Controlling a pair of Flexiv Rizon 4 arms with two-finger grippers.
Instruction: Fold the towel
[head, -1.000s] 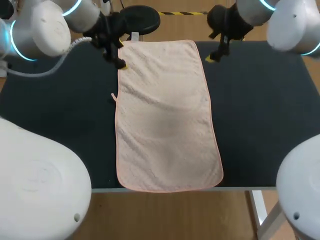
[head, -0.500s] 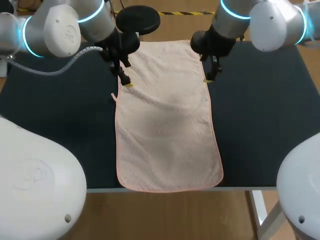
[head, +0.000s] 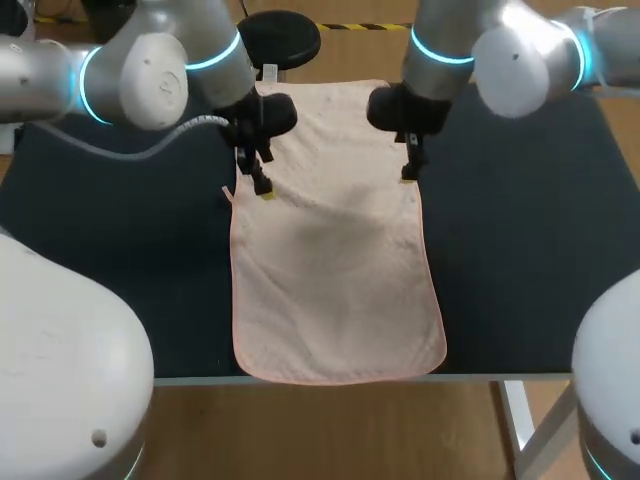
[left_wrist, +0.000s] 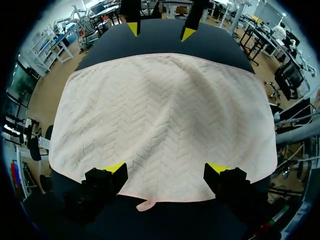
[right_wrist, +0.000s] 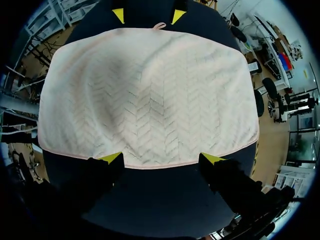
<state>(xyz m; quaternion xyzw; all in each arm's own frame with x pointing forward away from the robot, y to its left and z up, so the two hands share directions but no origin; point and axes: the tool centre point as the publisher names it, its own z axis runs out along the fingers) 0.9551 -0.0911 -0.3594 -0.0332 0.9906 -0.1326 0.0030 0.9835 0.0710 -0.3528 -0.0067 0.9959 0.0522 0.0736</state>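
The towel (head: 330, 270) lies flat and fully spread on the dark table (head: 530, 230). Its long sides run away from me and its near short end sits just over the front edge. My left gripper (head: 262, 188) is at the left long side and my right gripper (head: 407, 174) at the right one. They face each other across the cloth, toward its far end.

Both stand wide apart and hold nothing. In each wrist view the two yellow tips line up along the hem, well above the cloth. I read this matched placing as a way to pinch both sides at the same level, so the fold comes out square (the small hanging loop (left_wrist: 145, 205) sits just beside the left gripper). I judge the fold not yet begun. The next move calls for catching only the hem.
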